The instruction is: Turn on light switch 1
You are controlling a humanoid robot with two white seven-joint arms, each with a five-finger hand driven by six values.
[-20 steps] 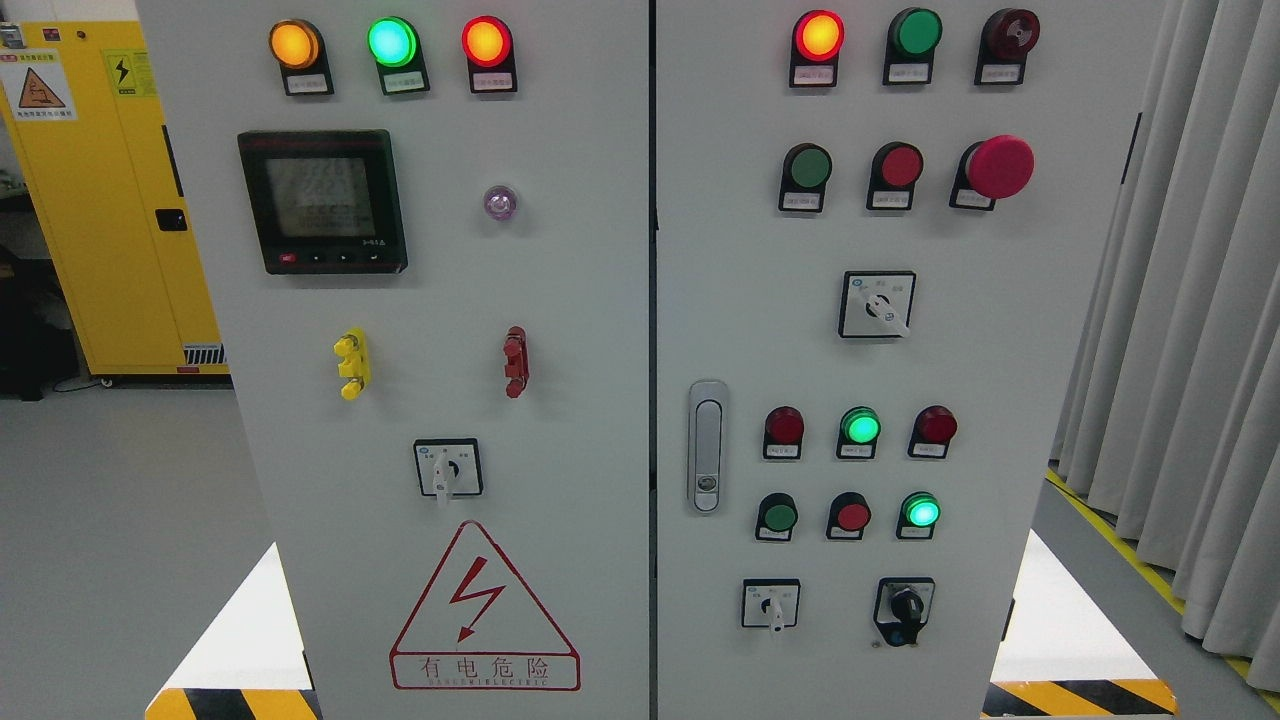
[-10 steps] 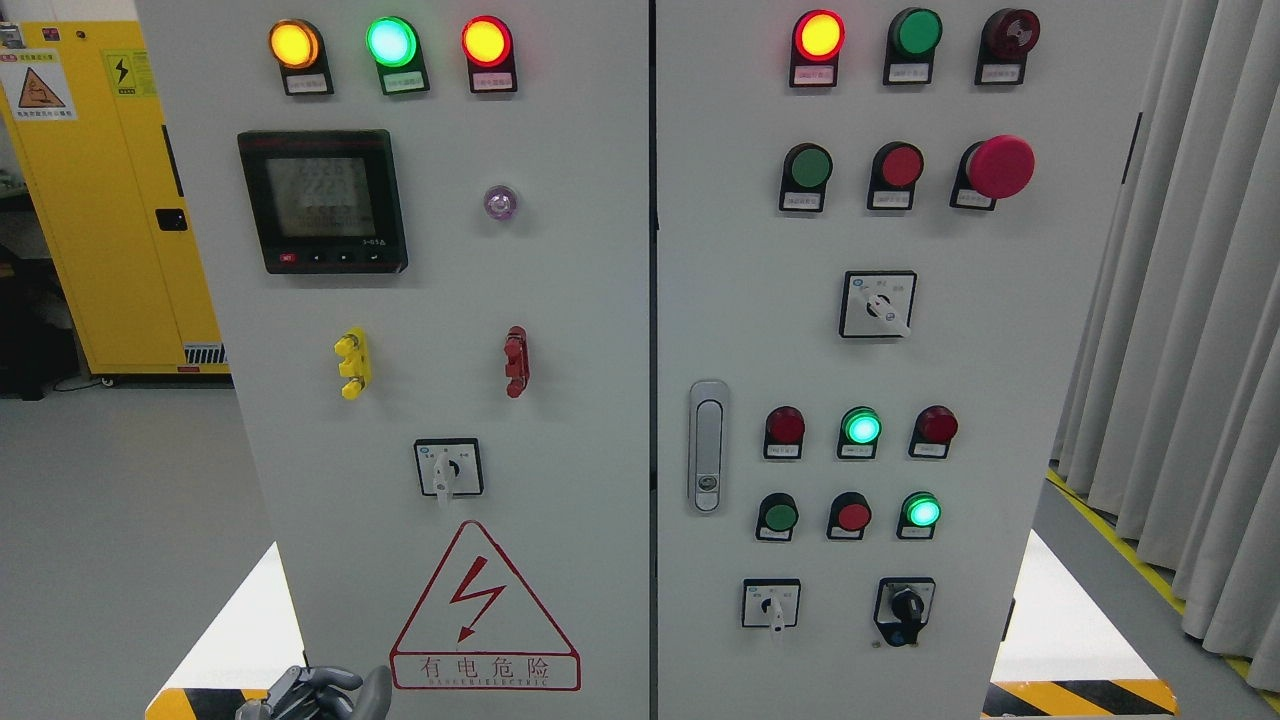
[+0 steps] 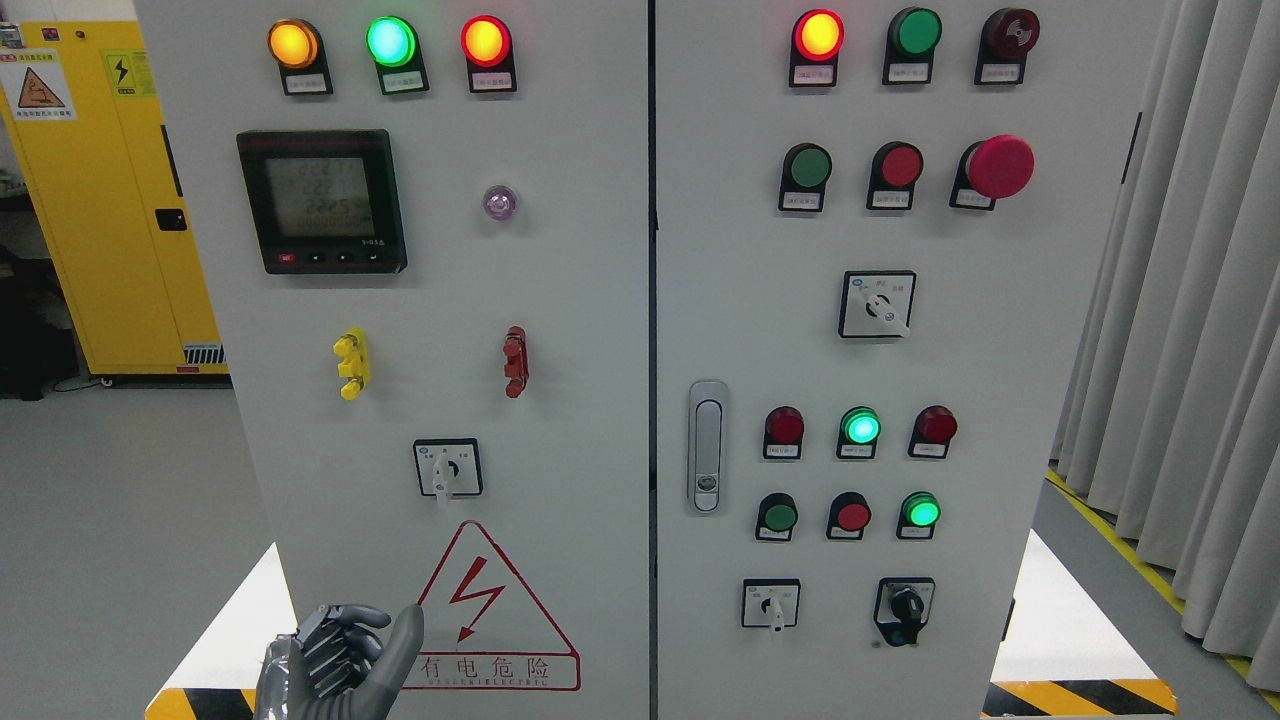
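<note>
Head view: low at the left, the left hand (image 3: 335, 665) rises before the cabinet's left door (image 3: 580, 330), fingers curled, seemingly holding nothing, just left of the red warning triangle (image 3: 484, 610). Above it sits a rotary switch (image 3: 447, 468), possibly light switch 1, untouched. Bare panel surrounds it.

Yellow safety cabinet (image 3: 100, 190) at upper left of the frame; grey pleated curtain (image 3: 1190, 300) along the right edge; yellow-and-black hazard striping (image 3: 1080, 697) at lower right; red-outlined lightning warning triangle (image 3: 485, 610) at lower centre-left.
</note>
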